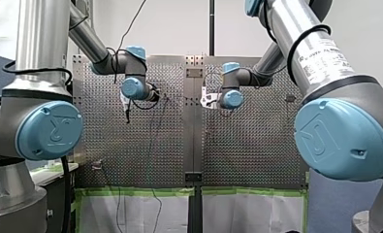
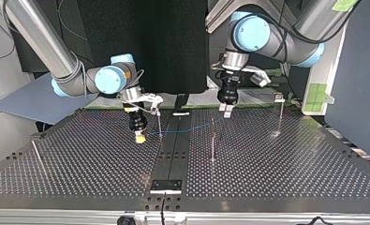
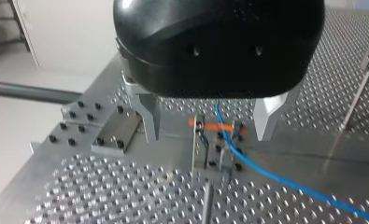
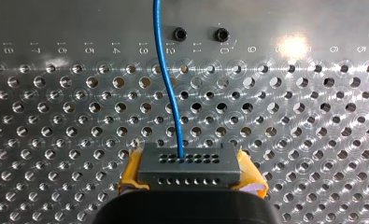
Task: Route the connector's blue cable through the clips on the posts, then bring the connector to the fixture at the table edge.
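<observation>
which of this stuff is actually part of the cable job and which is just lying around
Part of the job: connector, blue cable, posts with clips, fixture at the table edge.
Just lying about: green tape, grey board beside the table.

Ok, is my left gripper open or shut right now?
Open. The left wrist view shows my left gripper with its metal fingers spread wide, gripping nothing; the blue cable runs through the gap, touching neither.
</observation>
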`<control>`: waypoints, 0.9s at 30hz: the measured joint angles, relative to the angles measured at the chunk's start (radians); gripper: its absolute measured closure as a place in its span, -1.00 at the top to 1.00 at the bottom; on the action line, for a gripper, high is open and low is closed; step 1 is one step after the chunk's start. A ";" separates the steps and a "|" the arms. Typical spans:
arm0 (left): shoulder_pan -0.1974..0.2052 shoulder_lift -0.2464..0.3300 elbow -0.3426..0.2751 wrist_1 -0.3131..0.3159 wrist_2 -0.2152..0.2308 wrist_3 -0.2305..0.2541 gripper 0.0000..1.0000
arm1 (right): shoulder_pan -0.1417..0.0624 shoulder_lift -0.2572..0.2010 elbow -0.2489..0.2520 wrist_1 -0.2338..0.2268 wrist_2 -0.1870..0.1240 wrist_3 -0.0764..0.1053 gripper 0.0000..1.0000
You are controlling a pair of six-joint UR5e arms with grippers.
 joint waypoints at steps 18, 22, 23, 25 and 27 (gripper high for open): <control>-0.015 0.000 0.000 0.003 0.056 -0.027 1.00 | 0.001 0.000 0.000 0.002 0.000 0.004 -1.00; -0.015 0.000 0.000 0.002 0.054 -0.030 1.00 | 0.001 0.001 0.000 0.002 0.000 0.004 -1.00; -0.015 0.000 0.000 0.002 0.054 -0.030 1.00 | 0.001 0.001 0.000 0.003 0.000 0.003 -1.00; -0.015 0.000 0.000 0.002 0.053 -0.034 1.00 | 0.000 0.001 0.000 0.003 0.000 0.003 -1.00; -0.015 0.000 0.000 0.002 0.053 -0.037 1.00 | 0.000 0.000 0.000 0.004 0.000 0.003 -1.00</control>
